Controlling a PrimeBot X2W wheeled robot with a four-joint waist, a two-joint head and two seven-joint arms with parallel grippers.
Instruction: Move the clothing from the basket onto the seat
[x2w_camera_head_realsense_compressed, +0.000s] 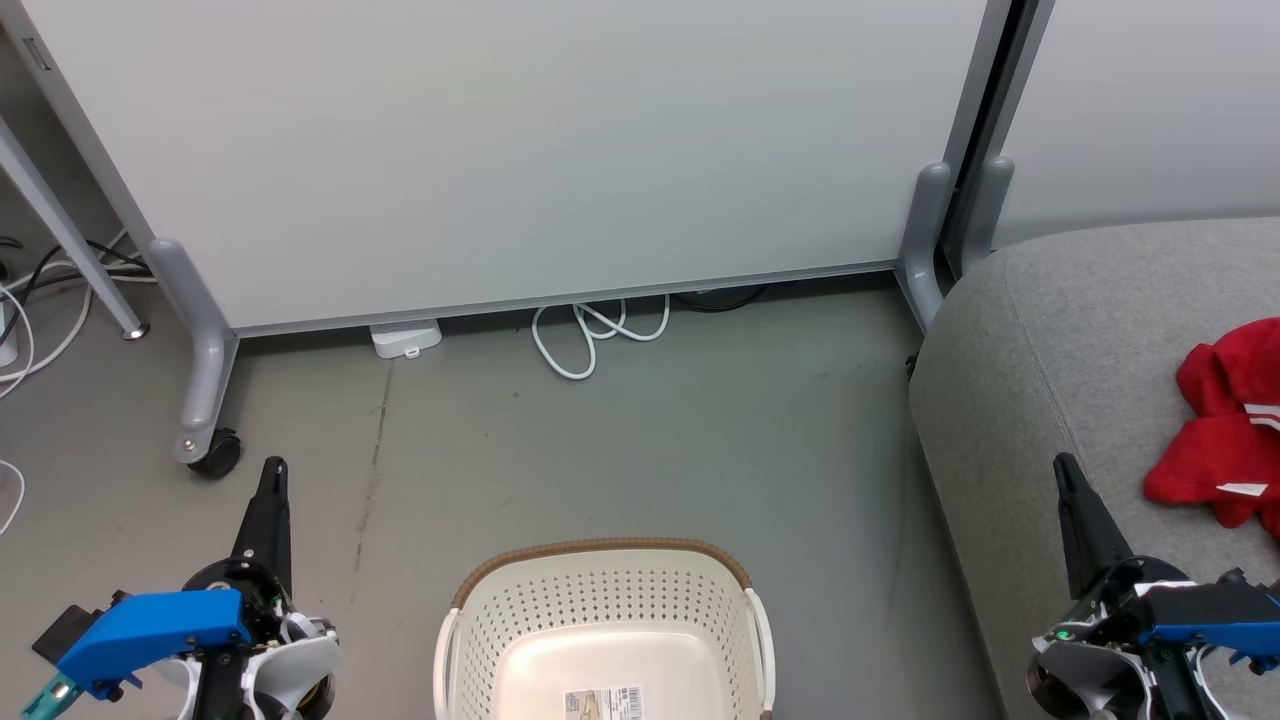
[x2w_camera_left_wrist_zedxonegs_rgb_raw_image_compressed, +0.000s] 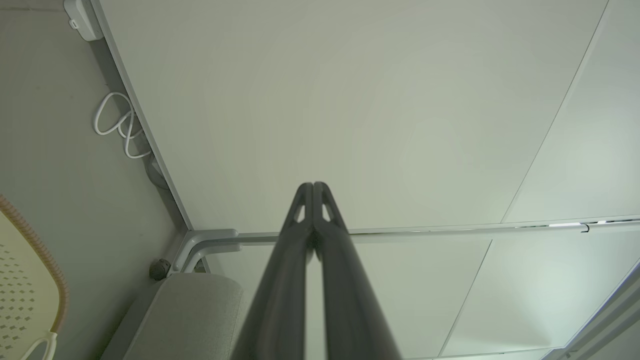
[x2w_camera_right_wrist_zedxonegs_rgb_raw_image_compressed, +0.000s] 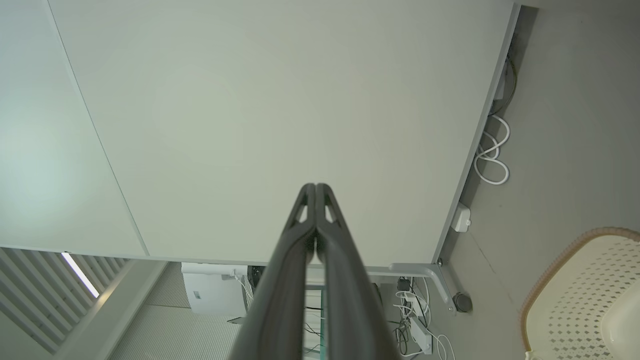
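Note:
The cream basket (x2w_camera_head_realsense_compressed: 600, 600) with a brown rim stands on the floor at the bottom centre, and only a paper label shows inside it. Red clothing (x2w_camera_head_realsense_compressed: 1225, 430) with white stripes lies crumpled on the grey seat (x2w_camera_head_realsense_compressed: 1050, 340) at the right edge. My left gripper (x2w_camera_head_realsense_compressed: 272, 470) is shut at the lower left, left of the basket, holding nothing. My right gripper (x2w_camera_head_realsense_compressed: 1065, 468) is shut at the lower right, over the seat's front part and left of the clothing. The wrist views show both pairs of fingers (x2w_camera_left_wrist_zedxonegs_rgb_raw_image_compressed: 313, 187) (x2w_camera_right_wrist_zedxonegs_rgb_raw_image_compressed: 316, 189) pressed together, with the basket's rim (x2w_camera_left_wrist_zedxonegs_rgb_raw_image_compressed: 47, 265) (x2w_camera_right_wrist_zedxonegs_rgb_raw_image_compressed: 560, 265) at the side.
A pale grey wheeled partition panel (x2w_camera_head_realsense_compressed: 500, 150) stands behind the basket, with grey feet and a caster (x2w_camera_head_realsense_compressed: 215, 455). White cable loops (x2w_camera_head_realsense_compressed: 590, 335) and a small white box (x2w_camera_head_realsense_compressed: 405, 338) lie at its base. A table leg and cords are at the far left.

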